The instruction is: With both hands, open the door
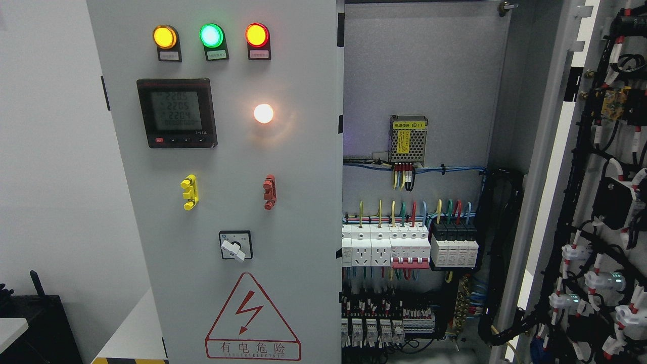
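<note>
The grey painted-metal left cabinet door (222, 202) stood shut, flat and matte. It carried round glowing amber (165, 36), green (211, 35) and red lamps (257, 35), a black rectangular digital meter (177, 112), a white rotary switch (234, 247) and a red triangular shock warning sticker (251, 318). The right door (601, 202) hung swung wide at the picture's right, its inner face strung with black cables. Between them lay the open interior, with a perforated metal power supply (408, 139) and white moulded breakers (399, 245). Neither robot hand appeared, so their finger state could not be told.
</note>
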You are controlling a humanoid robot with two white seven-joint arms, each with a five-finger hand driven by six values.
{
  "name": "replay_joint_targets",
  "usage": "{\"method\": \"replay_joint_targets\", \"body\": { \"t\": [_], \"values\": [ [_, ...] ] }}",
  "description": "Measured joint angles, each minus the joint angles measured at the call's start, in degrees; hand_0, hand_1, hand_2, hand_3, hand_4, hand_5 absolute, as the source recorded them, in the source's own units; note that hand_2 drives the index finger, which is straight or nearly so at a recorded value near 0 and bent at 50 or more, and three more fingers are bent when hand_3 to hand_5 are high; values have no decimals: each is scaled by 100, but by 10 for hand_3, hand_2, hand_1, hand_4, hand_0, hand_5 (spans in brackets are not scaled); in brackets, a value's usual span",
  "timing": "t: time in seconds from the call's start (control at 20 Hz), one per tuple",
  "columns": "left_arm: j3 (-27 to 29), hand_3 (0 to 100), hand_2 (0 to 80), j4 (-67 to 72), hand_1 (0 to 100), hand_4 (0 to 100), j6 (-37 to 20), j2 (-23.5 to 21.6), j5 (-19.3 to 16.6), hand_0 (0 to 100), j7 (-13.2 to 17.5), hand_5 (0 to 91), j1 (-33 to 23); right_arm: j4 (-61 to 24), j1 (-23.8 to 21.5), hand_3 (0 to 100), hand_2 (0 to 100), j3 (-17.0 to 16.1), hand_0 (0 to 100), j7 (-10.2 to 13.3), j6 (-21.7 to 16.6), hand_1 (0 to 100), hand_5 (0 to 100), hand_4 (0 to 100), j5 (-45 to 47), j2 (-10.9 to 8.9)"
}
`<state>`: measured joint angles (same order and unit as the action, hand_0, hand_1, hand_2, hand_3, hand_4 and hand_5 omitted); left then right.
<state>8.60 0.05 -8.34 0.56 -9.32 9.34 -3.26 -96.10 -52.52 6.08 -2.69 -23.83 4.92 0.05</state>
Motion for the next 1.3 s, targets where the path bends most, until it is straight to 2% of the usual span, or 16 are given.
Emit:
{"method": "replay_joint_targets", "body": {
  "t": [0.65, 1.05, 1.3],
  "values": [
    [0, 0, 0, -3, 0, 42, -5, 102, 0, 0, 30, 0, 9, -642, 567, 0, 0, 85, 0, -6, 19, 0, 0, 0, -12, -3],
    [1, 0, 0, -4, 0, 42, -7, 124, 0, 0, 29, 0, 10, -899, 987, 0, 0, 176, 0, -4, 340, 0, 0, 0, -22, -4],
    [1, 0, 0, -4, 0, 42, -8, 133, 0, 0, 30, 0, 10, -1040, 1270, 0, 0, 211, 0, 27, 414, 0, 0, 0, -29, -4]
  ]
}}
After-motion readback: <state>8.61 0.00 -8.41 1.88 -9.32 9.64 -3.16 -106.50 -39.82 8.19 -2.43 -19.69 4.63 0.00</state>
